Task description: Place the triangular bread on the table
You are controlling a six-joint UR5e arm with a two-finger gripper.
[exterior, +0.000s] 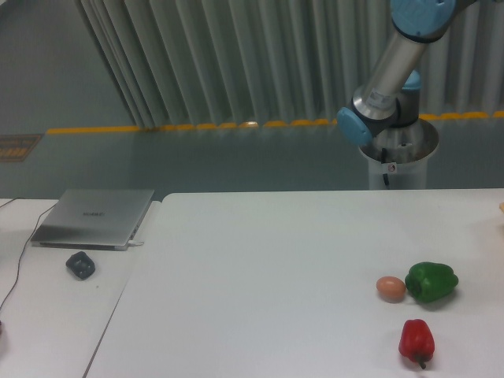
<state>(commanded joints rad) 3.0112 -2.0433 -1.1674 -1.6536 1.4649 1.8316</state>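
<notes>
The large white table (260, 260) fills the lower frame. The triangular bread is out of view. A tiny tan sliver (502, 207) pokes in at the right edge, and I cannot tell what it is. Only the arm's silver link and blue elbow joint (370, 110) show at the top right, above the grey base (398, 157) behind the table. The gripper itself is outside the frame.
A brown egg (390, 288) touches a green pepper (431, 282) at the right of the table, with a red pepper (416, 341) just in front of them. On the smaller left table lie a silver laptop (93, 217), a dark object (80, 264) and a cable.
</notes>
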